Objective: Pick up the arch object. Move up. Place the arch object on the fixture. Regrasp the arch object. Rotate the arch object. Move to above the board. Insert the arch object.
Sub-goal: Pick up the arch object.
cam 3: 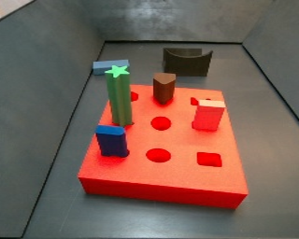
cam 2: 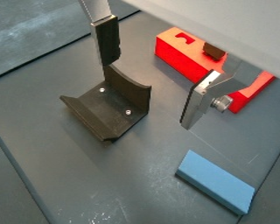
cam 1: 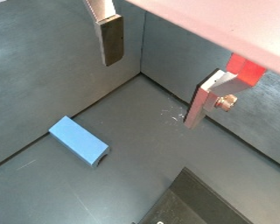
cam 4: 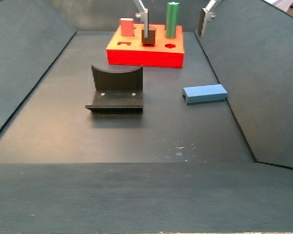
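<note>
Grasping state: gripper (cam 2: 154, 74) raised above the floor, jaws spread wide, nothing between them.
Arch object (cam 2: 219, 181): lying flat on the floor, below and well apart from the jaws.
Fixture (cam 2: 108, 109): near the arch object, not touching.
Board (cam 2: 168, 54): beyond both.

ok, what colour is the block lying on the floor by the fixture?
Light blue block, clearest in a side view; the open gripper hangs above the floor, empty.
</note>
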Robot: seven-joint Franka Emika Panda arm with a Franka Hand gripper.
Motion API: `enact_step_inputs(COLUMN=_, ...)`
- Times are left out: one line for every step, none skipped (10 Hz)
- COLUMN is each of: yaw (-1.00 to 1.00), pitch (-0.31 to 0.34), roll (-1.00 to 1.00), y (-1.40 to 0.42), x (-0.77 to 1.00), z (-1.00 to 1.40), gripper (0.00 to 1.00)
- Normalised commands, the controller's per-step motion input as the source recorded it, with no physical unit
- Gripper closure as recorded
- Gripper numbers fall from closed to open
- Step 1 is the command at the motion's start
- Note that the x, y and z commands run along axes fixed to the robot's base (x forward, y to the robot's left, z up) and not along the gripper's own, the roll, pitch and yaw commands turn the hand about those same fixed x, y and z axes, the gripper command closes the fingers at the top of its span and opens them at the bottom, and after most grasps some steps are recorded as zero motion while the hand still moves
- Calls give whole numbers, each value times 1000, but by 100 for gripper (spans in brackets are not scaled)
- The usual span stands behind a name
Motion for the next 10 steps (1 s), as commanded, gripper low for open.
enact_step_inputs(yaw=0, pitch=0, roll=-51, y=37, x=0, z=0, gripper=0)
enact_step_inputs(yaw=0, pitch=0, roll=0, y=26, x=0, z=0, gripper=0)
enact_step_inputs(yaw=-43, pitch=0, roll=-1, y=40, x=0, z=-20, gripper=0)
enact_step_inputs(yaw=-734, pitch=-77, roll=-14, y=131, x=-200, z=-97, gripper=0)
enact_step_inputs(yaw=-891, pitch=-36, roll=0, y=20, x=-300, z=-214, gripper=0)
enact_step_inputs(yaw=-963, pitch=-27, roll=0, y=0, x=-197, z=-249, gripper=0)
enact_step_inputs(yaw=-974, pitch=-24, roll=0, y=0, x=-183, z=-260, gripper=0)
enact_step_inputs(yaw=-914, pitch=-51, roll=-36, y=0, x=-226, z=-429, gripper=0)
enact_step_inputs(yaw=-877, pitch=-111, roll=-136, y=0, x=-217, z=-617, gripper=0)
enact_step_inputs(yaw=-957, pitch=-131, roll=-107, y=0, x=-97, z=-674, gripper=0)
